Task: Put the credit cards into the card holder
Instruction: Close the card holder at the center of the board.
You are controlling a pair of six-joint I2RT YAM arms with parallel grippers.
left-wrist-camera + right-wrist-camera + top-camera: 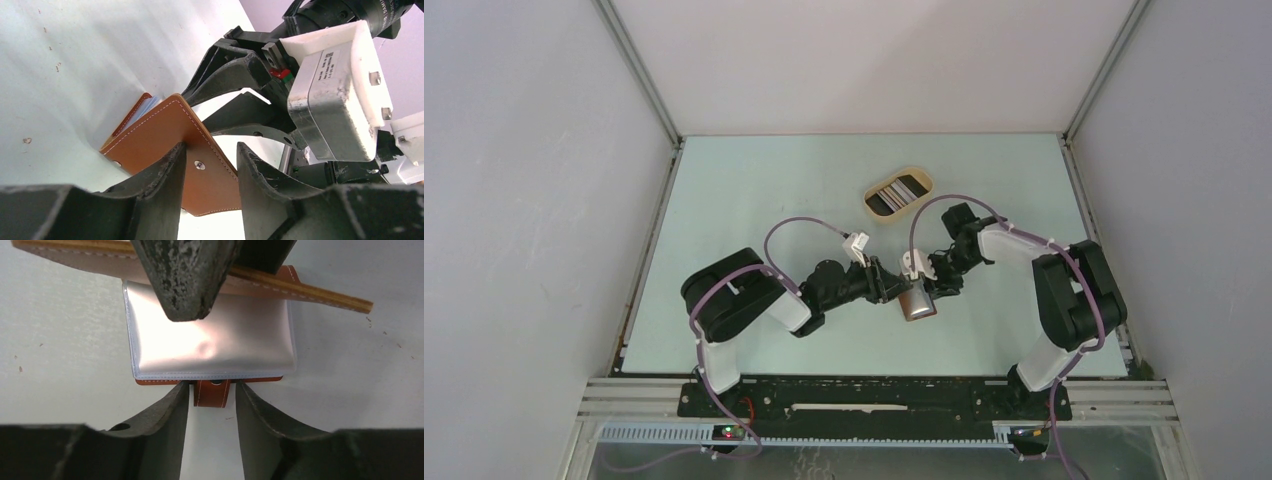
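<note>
One light, floppy leather holder (165, 135), best pinched at edges: left claw (207, 147) open around flap (300, 292), right claw (212, 387) spread astride tab (212, 396).

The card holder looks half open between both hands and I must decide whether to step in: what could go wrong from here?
1. The left hand only straddles the edge of the card holder flap; it may slip and fall shut.
2. The right hand straddles just the small closing tab, so a pull might tug or drag the holder.
3. The credit cards remain in the beige tray, and both hands are busy.
</note>
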